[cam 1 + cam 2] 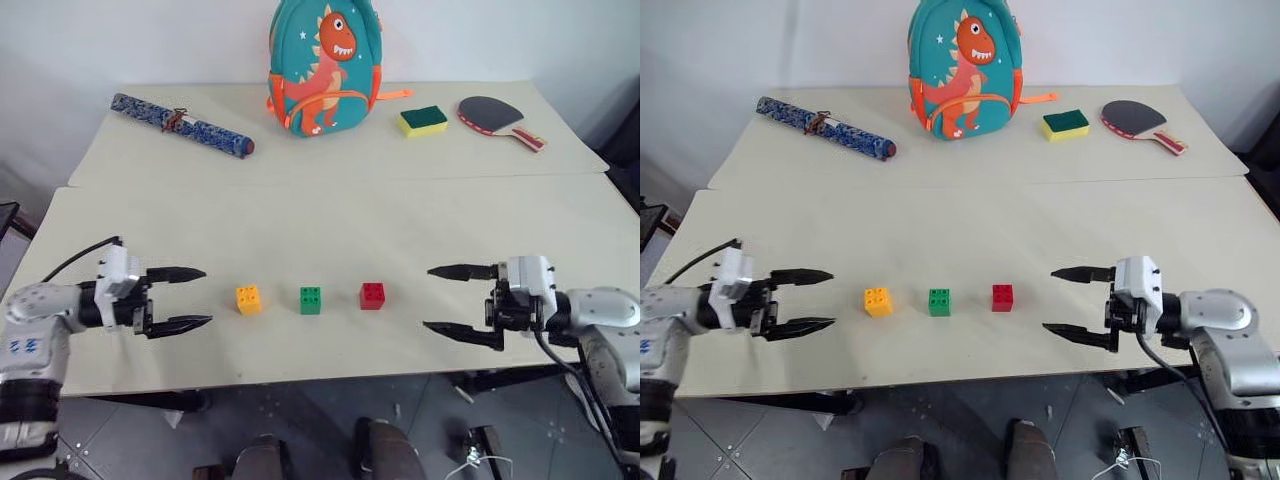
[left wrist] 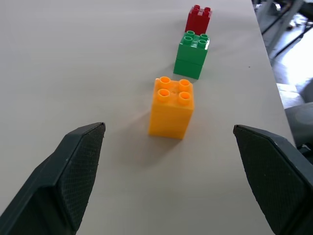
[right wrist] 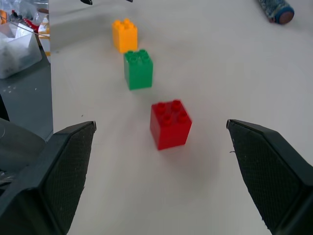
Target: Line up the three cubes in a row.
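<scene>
Since the orange brick [image 1: 248,299], green brick [image 1: 311,300] and red brick [image 1: 372,295] (light, rigid, slick-sided) are already set in a row on the counter [image 1: 320,210] between the wide-open, empty left claw [image 1: 182,298] and right claw [image 1: 458,301], each would best be pinched across its flat sides.

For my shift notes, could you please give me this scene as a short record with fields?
cubes: orange-yellow studded plastic brick, green studded plastic brick, red studded plastic brick
arrangement: one row, apart, near the front edge of the beige table
left gripper: open, empty, beside the orange-yellow brick
right gripper: open, empty, beside the red brick
task status: row looks complete
</scene>
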Robot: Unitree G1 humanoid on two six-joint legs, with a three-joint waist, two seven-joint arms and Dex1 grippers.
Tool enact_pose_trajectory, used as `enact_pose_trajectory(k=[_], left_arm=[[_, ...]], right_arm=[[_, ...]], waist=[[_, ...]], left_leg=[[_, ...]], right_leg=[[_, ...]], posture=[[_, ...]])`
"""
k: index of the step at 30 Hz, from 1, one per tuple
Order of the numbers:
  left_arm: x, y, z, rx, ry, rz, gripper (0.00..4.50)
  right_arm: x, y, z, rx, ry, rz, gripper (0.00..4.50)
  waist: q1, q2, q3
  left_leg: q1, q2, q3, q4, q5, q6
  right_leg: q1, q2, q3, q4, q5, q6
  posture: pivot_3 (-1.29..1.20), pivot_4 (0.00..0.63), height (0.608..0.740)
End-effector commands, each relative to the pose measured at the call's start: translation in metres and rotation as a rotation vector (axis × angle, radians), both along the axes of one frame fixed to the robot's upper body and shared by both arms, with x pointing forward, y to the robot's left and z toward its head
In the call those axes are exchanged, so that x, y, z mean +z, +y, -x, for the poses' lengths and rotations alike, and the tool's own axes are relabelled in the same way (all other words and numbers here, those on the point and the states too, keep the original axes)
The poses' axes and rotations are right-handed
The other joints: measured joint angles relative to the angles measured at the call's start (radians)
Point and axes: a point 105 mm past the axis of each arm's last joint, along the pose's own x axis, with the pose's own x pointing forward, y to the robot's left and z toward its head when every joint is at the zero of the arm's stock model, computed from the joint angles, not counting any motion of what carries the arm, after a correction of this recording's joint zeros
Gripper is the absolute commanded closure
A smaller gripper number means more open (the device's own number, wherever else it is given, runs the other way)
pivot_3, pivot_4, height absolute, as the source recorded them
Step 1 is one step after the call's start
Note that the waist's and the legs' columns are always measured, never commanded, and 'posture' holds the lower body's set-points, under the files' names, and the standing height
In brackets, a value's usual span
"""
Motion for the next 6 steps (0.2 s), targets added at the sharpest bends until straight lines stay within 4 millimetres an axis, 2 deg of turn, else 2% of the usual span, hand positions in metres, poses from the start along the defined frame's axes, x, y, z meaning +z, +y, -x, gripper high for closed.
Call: enact_pose_trajectory(k=[1, 6], left_arm=[[0.033, 0.007, -0.006, 0.127, -0.139, -0.015, 0.03], [0.037, 0.014, -0.017, 0.232, -0.242, -0.107, 0.03]], right_arm=[[0.004, -0.004, 0.004, 0.072, -0.03, 0.095, 0.0], [0.008, -0.006, -0.005, 0.036, -0.037, 0.043, 0.0]], waist=[[0.011, 0.0, 0.0], [0.021, 0.0, 0.0]], left_leg=[[0.0, 0.0, 0.0, 0.0, 0.0, 0.0], [0.001, 0.0, 0.0, 0.0, 0.0, 0.0]], right_leg=[[0.001, 0.0, 0.0, 0.0, 0.0, 0.0], [0.001, 0.0, 0.0, 0.0, 0.0, 0.0]], posture=[[0.0, 0.15, 0.74], [0.0, 0.15, 0.74]])
